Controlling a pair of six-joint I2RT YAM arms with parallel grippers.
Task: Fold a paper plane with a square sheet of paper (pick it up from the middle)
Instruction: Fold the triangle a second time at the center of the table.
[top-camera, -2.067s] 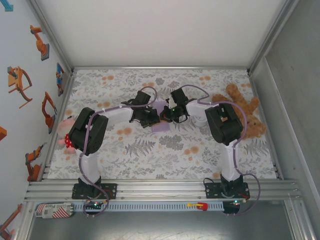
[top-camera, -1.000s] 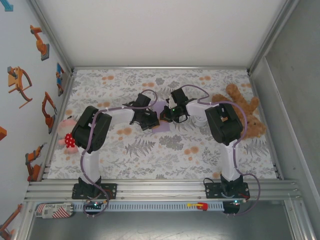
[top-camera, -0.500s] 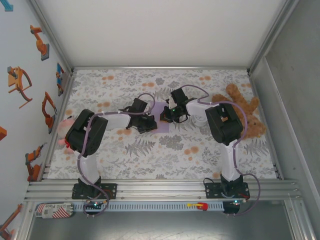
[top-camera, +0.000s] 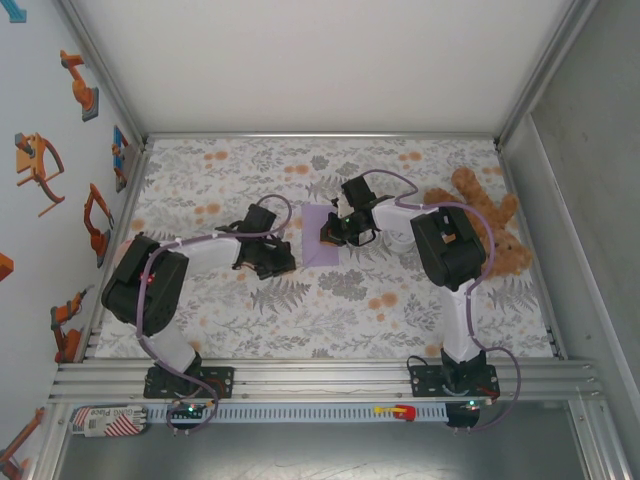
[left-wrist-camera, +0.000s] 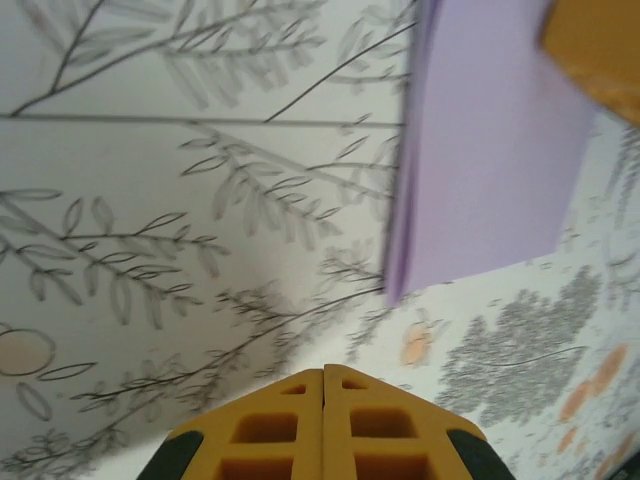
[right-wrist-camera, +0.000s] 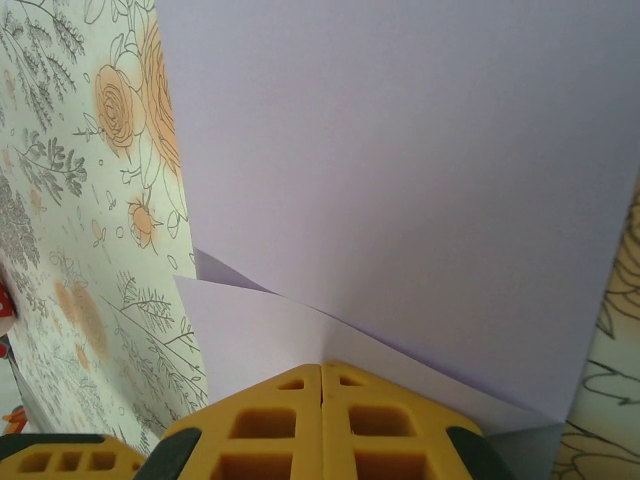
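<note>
Square sheet of paper (top-camera: 312, 238) beneath right tool (top-camera: 329, 237); left tool (top-camera: 287, 263) low, apart

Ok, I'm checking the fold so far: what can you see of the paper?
The paper is thin, plain lavender, lying on the flowered cloth mid-table. It looks folded: the right wrist view shows one layer over another. The right gripper, shut, touches its right side; pinching or pressing is unclear. The left gripper, shut, sits apart from it.
</note>
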